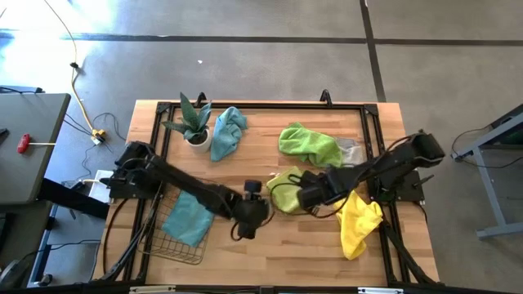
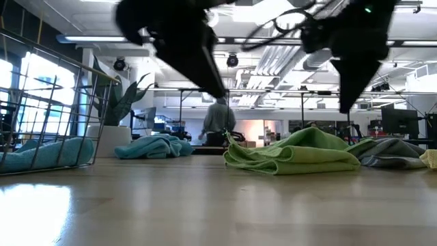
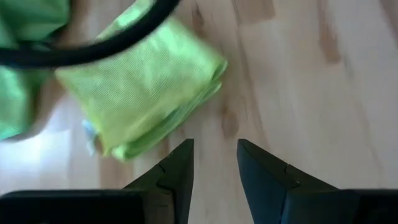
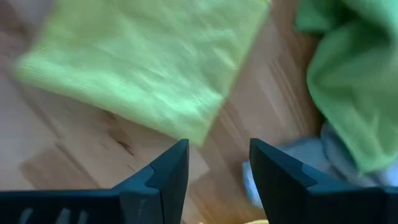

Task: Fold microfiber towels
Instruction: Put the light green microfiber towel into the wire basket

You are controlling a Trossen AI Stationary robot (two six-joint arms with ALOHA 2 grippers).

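From above, the wooden table [image 1: 270, 253] carried the folded lime towel [image 1: 286, 189] near its middle, between the 2 arms. The left gripper [image 1: 255, 214] hovered just beside it on the left; the right gripper [image 1: 309, 198] sat at its right edge. A crumpled green towel [image 1: 309, 144] lay farther back with a grey towel [image 1: 350, 150] beside it, a yellow towel [image 1: 359, 222] lay at the right, a teal towel [image 1: 227, 131] rested by the potted plant [image 1: 193, 122], and another teal towel [image 1: 189, 217] lay in the wire basket [image 1: 173, 245].

At table height, the lime towel [image 2: 290, 156] lay flat in folded layers, both arms raised above it.

Past the left wrist, the jaws stood partly apart, holding nothing, over bare wood beside the lime towel [image 3: 143, 93].

Past the right wrist, the jaws were apart and empty, just off the lime towel's [image 4: 149, 68] edge.
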